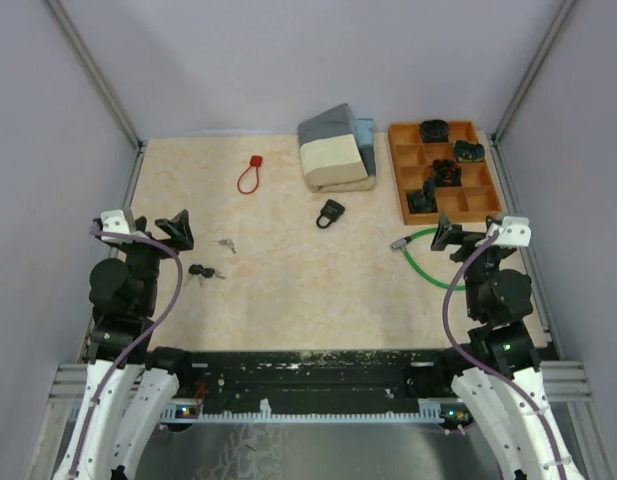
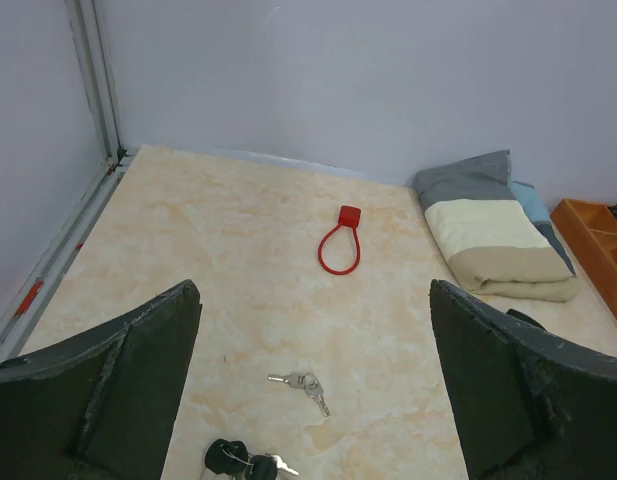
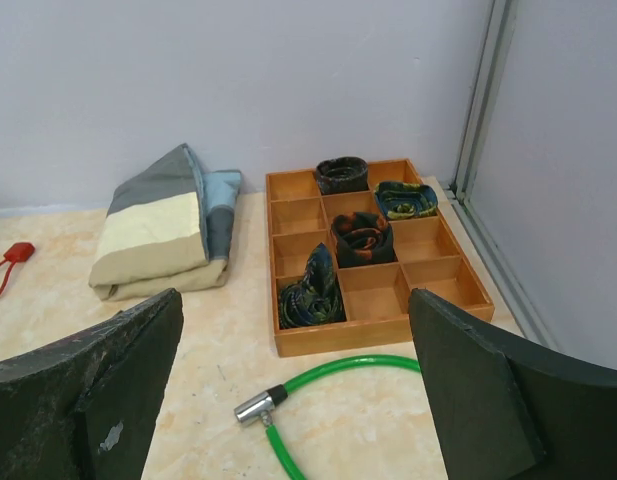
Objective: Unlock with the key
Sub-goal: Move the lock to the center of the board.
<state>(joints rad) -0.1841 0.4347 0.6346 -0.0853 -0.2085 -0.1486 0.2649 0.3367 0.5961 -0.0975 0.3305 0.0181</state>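
We see left gripper [image 2: 313, 295] wide open, empty, above left side of table [image 1: 288, 300]. Silver keys [image 2: 301, 383] lie just ahead of it, black-headed keys [image 2: 238, 462] nearer. Black padlock [image 1: 331, 212] sits mid-table near folded cloth [image 1: 335, 150]. Right gripper [image 3: 295, 300] wide open, empty. Green cable lock [image 3: 328, 375] lies before it, beside wooden tray [image 3: 388, 333].

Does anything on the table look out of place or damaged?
Nothing looks spilled or damaged. The folded cloth lies askew beside the wooden tray; the silver keys and black-headed keys lie loose, apart from the padlock.
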